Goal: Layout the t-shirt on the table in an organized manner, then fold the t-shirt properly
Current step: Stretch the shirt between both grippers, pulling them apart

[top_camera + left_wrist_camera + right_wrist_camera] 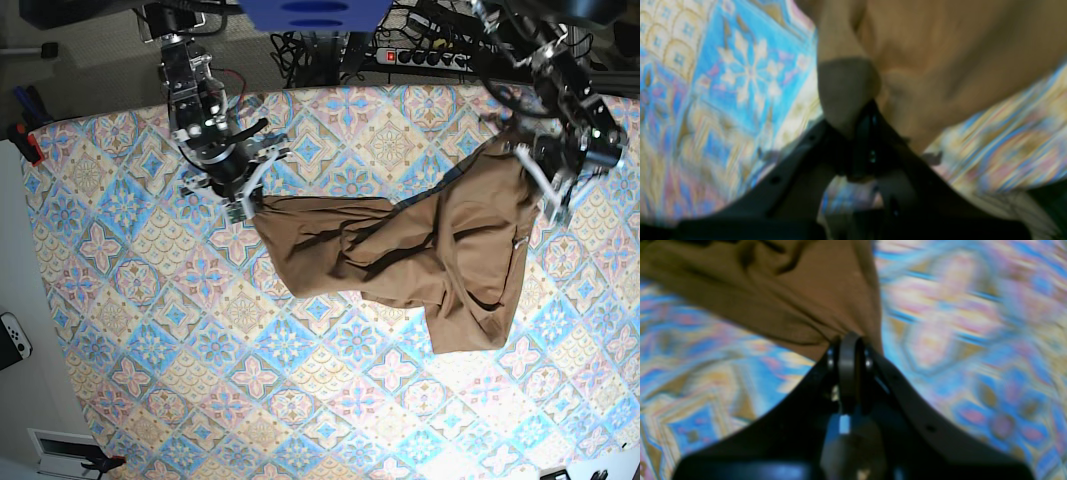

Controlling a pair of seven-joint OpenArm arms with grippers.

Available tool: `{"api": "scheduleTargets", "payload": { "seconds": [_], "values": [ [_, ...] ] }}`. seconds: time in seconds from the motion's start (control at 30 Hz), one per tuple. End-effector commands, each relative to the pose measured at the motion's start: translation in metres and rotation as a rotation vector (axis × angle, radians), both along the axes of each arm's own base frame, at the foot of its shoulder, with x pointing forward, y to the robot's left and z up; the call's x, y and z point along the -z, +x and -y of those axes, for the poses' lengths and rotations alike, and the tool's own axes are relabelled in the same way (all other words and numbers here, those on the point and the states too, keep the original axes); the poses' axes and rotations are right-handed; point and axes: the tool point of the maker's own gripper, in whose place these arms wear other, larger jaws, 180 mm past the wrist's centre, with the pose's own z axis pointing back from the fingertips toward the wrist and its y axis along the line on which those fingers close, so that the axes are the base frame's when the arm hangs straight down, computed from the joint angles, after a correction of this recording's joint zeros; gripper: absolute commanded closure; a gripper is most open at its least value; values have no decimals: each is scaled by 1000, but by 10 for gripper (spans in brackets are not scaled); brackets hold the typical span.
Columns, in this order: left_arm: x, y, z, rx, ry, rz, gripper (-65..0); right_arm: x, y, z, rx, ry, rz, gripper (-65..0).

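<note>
- Shirt [420, 250] lies crumpled across the upper right of the table [200, 380], stretched between both grippers, w/ deep folds in the middle.
- Right gripper [848, 343] is closed tight on the shirt's edge at its left end in base view; cloth bunches into the jaws.
- Left gripper [862, 116] is also clamped on shirt fabric, at the far right near the table's right edge; a fold hangs over one finger.
- Shirt's lower flap sags toward the table centre in base view.
- Open room: whole lower half and left side of the table are bare patterned cloth.
- Back edge sits close behind both arms, w/ cables beyond it.
</note>
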Motion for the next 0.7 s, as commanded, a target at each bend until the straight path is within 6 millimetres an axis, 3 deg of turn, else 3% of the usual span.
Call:
{"api": "scheduleTargets", "payload": {
  "seconds": [0.0,0.23,0.33,0.6,0.67],
  "values": [
    [-18,18,-4,5,21,68,0,-19,15,15,41,-4,70,0],
    [-63,72,3,7,4,238,0,-41,26,88,248,-44,123,0],
    [-68,79,7,20,-2,259,0,-49,26,117,323,-64,145,0],
    [-66,90,38,103,-24,249,0,-57,15,172,503,-75,166,0],
    [-79,102,45,55,-68,292,0,-59,9,189,559,-80,170,0]
  ]
}}
